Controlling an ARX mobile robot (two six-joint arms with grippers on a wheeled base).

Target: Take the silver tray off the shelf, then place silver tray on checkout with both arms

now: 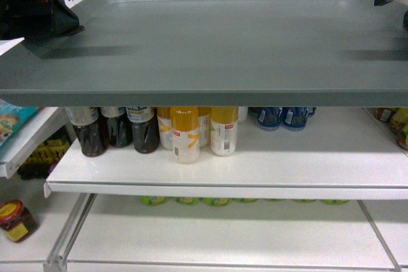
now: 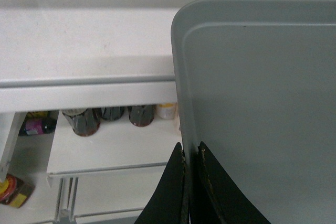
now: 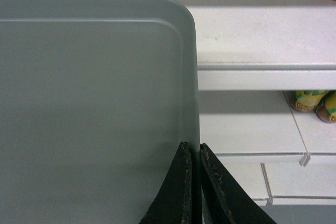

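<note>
As it is stiff, wide, smooth metal, the silver tray (image 1: 217,42) likely slips; left gripper (image 2: 191,153) and right gripper (image 3: 192,153) pinch opposite side rims.

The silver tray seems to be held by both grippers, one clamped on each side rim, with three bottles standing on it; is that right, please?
Not quite: the silver tray carries nothing. The head view shows its surface bare; the bottles stand on the shelf beneath it. The rest holds: the left gripper and right gripper each clamp a side rim.
</note>
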